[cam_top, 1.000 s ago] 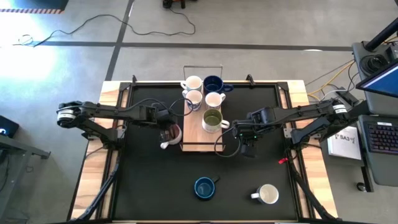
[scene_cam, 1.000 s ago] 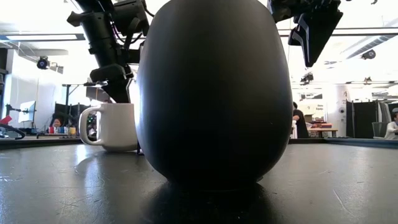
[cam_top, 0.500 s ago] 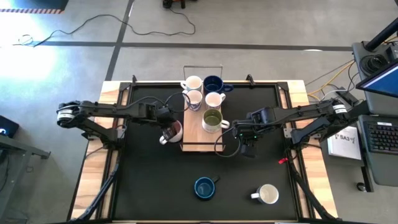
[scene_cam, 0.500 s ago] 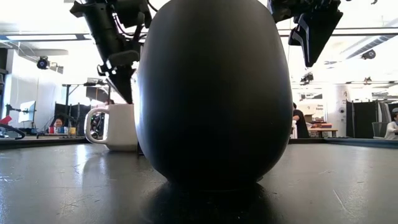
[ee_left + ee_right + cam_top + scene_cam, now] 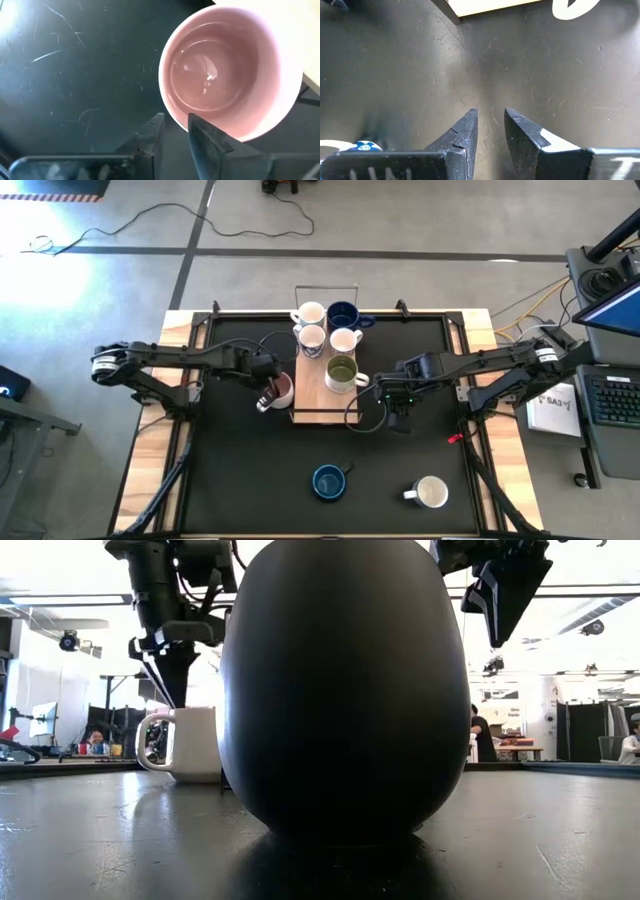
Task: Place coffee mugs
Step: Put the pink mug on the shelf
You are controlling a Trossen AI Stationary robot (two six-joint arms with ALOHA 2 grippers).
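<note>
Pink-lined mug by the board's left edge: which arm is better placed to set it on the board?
Left. The left pincer is already at the pink-lined mug beside the board; the right pincer waits over bare mat.

Bright overhead light, glare on table (image 5: 60, 60), backlit silhouettes low view

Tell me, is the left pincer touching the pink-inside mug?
Touching. The left wrist view shows the left pincer open at the rim of the pink-inside mug, one finger lying against the inner wall.
</note>
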